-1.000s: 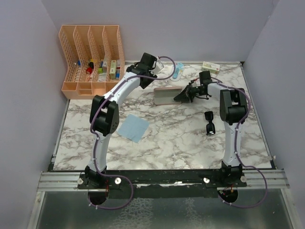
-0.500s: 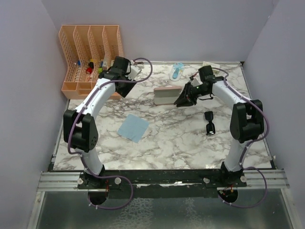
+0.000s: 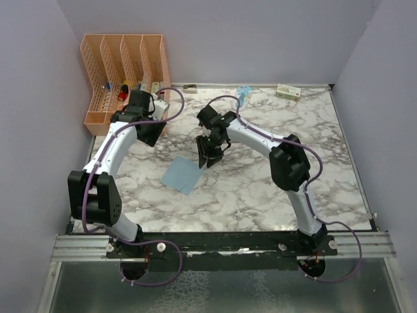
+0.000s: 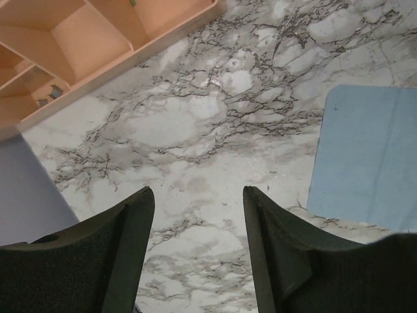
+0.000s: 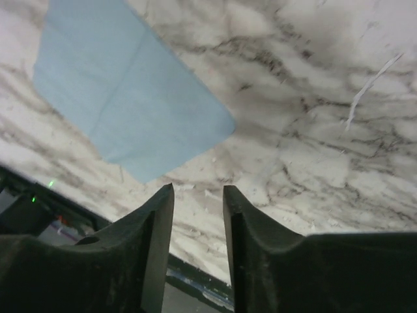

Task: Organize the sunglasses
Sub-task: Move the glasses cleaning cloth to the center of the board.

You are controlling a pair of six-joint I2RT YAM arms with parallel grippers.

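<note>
Two grippers, both w/ fingers apart & nothing between them. L gripper (image 4: 197, 192) is spread wider, over bare marble table (image 4: 215, 117) btwn orange organizer (image 4: 98, 39) & blue cloth (image 4: 371, 156). R gripper (image 5: 198, 189) has a narrow gap, hangs over table just beside the cloth's corner. Sunglasses not visible in any view, can't tell where they lie

The left gripper (image 4: 197, 192) points down with its jaws wide apart. The right gripper (image 5: 198, 189) points down too, jaws a little apart.
</note>
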